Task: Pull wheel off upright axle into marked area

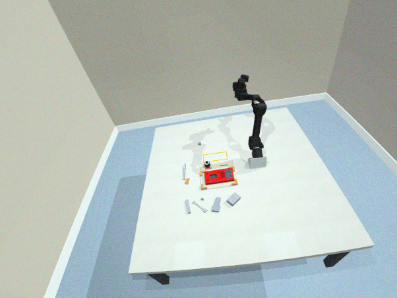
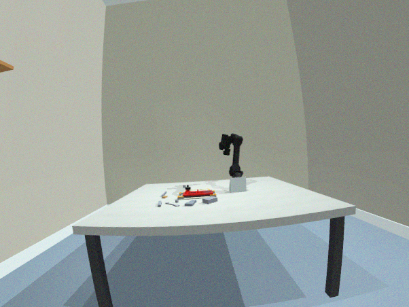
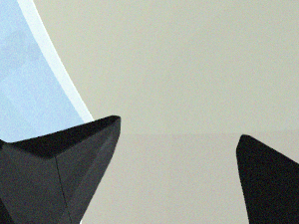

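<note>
The gripper [image 3: 178, 136] stands partly open with nothing between its dark fingers; in the wrist view only beige wall shows in the gap, a white skirting strip and a patch of blue floor show above the left finger, and the right finger is cut off by the frame edge. That view shows nothing of the table or the parts.

The top view supplies them. The arm [image 1: 256, 122] rises from its grey base block [image 1: 257, 162] and folds over at the top, so the gripper [image 1: 240, 86] hangs high in the air, well apart from everything on the white table [image 1: 297, 204]. The wheel [image 1: 206, 163] sits dark on its upright axle at the far left corner of the red board [image 1: 219, 176]. Just beyond it lies the yellow-outlined marked area [image 1: 215, 156], with nothing inside. Grey loose pieces [image 1: 215, 204] lie nearer the camera.

The exterior view shows the gripper [image 2: 224, 145] only as a small dark lump; its opening cannot be read there. The wheel [image 2: 186, 186] is a tiny dark speck.
</note>
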